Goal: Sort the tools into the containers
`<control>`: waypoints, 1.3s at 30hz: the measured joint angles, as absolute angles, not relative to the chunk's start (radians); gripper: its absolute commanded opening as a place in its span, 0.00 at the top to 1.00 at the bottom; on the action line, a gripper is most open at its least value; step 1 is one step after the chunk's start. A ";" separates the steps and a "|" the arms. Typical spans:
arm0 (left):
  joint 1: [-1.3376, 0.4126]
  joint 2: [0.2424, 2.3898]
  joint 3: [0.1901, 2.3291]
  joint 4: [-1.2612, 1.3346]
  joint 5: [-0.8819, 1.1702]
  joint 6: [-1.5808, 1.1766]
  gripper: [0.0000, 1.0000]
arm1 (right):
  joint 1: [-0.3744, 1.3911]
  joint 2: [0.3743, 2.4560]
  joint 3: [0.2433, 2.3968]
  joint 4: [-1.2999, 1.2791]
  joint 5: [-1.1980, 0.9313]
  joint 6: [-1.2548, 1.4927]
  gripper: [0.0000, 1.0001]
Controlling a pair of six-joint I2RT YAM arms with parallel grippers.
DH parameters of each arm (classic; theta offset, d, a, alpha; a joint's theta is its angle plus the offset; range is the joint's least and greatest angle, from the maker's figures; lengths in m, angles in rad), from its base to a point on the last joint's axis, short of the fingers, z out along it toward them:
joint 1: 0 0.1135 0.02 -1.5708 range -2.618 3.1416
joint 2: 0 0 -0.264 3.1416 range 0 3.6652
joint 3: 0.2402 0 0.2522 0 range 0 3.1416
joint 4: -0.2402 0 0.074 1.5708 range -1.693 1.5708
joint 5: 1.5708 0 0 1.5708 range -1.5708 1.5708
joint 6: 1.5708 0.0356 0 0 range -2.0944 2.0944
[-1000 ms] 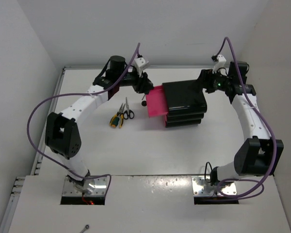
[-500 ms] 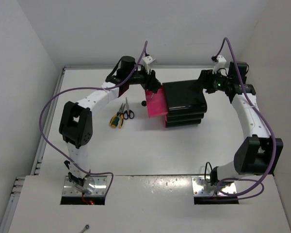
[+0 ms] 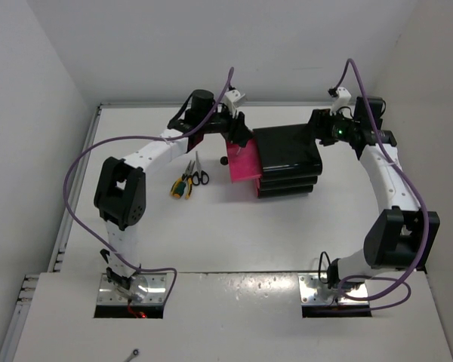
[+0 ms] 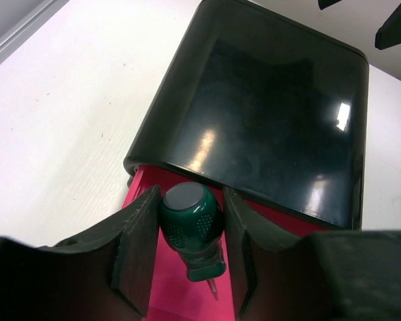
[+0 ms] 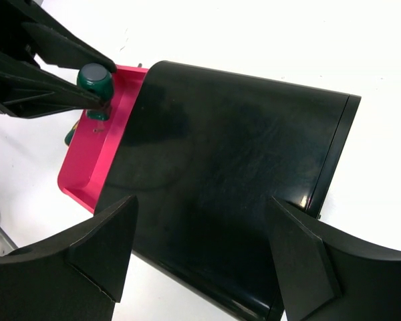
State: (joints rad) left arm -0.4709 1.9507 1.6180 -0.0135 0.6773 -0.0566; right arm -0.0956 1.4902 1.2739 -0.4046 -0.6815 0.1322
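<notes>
A: Entry 1, furthest left on the table (image 3: 136,226)?
B: Yellow-handled pliers (image 3: 181,186). They lie flat, well left of the black box. They are beside entry 2; contact cannot be told.

A: Entry 2?
B: Black-handled scissors (image 3: 199,175). They lie flat just right of the pliers, blades pointing toward the far edge. Both tools are outside any container.

A: Entry 3?
B: Left gripper (image 4: 190,200), reaching in from the left. Its 2 fingers (image 4: 139,254) are opening at the sides of entry 4.

A: Entry 4?
B: Stubby screwdriver (image 4: 190,221) with a dark green handle. The rounded cap faces the wrist camera and the short shaft points down. It is over entry 5, inside the outline of the drawer. Whether the tip touches the pink floor cannot be told.

A: Entry 5?
B: Magenta-pink drawer (image 3: 245,167), the top 1 of the stack. It is pulled out to the left, its shallow tray exposed. 1 round black knob (image 3: 223,161) sits on its left face.

A: Entry 6?
B: Glossy black box (image 3: 287,154) with rounded corners. It stands right of the open drawer. 2 lower tiers show at its near side, only black edges visible.

A: Entry 7?
B: Right gripper (image 5: 202,204), above the far right corner of the box. Its jaws are spread wide with nothing between them. Whether it rests on the lid cannot be told.
</notes>
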 measured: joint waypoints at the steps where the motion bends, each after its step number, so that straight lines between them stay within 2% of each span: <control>1: -0.471 1.951 1.618 -0.015 0.672 -0.055 0.48 | -0.096 1.490 1.274 -0.405 -0.682 0.132 0.24; 6: -0.471 1.951 1.618 -0.017 0.658 -0.053 0.32 | -0.096 1.490 1.274 -0.405 -0.680 0.132 0.24; 17: -0.469 1.905 1.618 -0.057 0.583 -0.078 0.31 | -0.096 1.490 1.274 -0.405 -0.680 0.133 0.24; 22: -0.440 1.670 1.544 -0.164 0.431 -0.041 0.32 | -0.096 1.490 1.274 -0.405 -0.679 0.133 0.24; 24: -0.418 1.531 1.470 -0.213 0.348 0.001 0.23 | -0.096 1.490 1.274 -0.405 -0.679 0.133 0.24; 28: -0.365 1.355 1.380 -0.340 0.217 0.075 0.22 | -0.096 1.491 1.274 -0.405 -0.674 0.133 0.24; 33: -0.295 1.343 1.237 -0.477 0.179 0.131 0.24 | -0.096 1.492 1.277 -0.411 -0.662 0.133 0.24; 37: -0.271 1.402 1.111 -0.571 0.186 0.153 0.36 | -0.096 1.495 1.281 -0.424 -0.654 0.132 0.24; 39: -0.268 1.431 1.074 -0.600 0.202 0.152 0.37 | -0.096 1.496 1.281 -0.430 -0.653 0.132 0.24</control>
